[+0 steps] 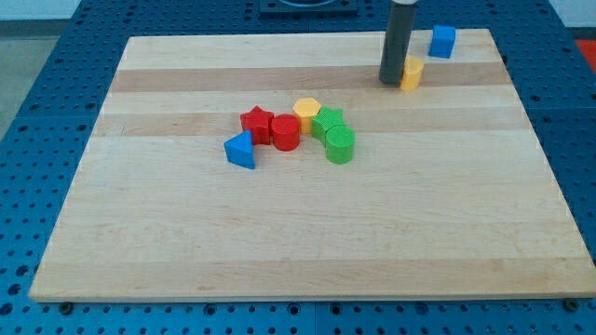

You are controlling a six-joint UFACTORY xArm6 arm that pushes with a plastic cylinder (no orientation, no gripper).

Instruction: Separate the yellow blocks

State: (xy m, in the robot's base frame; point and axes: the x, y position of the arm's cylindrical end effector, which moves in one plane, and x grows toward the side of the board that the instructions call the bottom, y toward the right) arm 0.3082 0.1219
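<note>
Yellow blocks already well apart: one yellow block [412, 72] far right, touching right side of rod tip [390, 82]; yellow hexagon [306, 112] in centre cluster with red star [256, 123], red cylinder [285, 133], green blocks [328, 122], green cylinder [341, 145], blue triangle [240, 150]. Blue cube [442, 41] just beyond, far right. No claw on rig, only rod, so nothing held. Judgement: push slow, rightward, steer clear of blue cube, stop before board edge [521, 102].

A tight cluster blocks mid-surface: blue triangular block [240, 150], red star block [256, 123], red cylinder [285, 133], yellow hexagonal block [307, 113], green star-shaped block [327, 122], green cylinder [340, 145], all touching or nearly so. Near the view's top right, a small yellow block [412, 72] and blue cube [442, 41] stand apart. The light wooden surface [307, 242] lies open toward the view's bottom, left and right.
</note>
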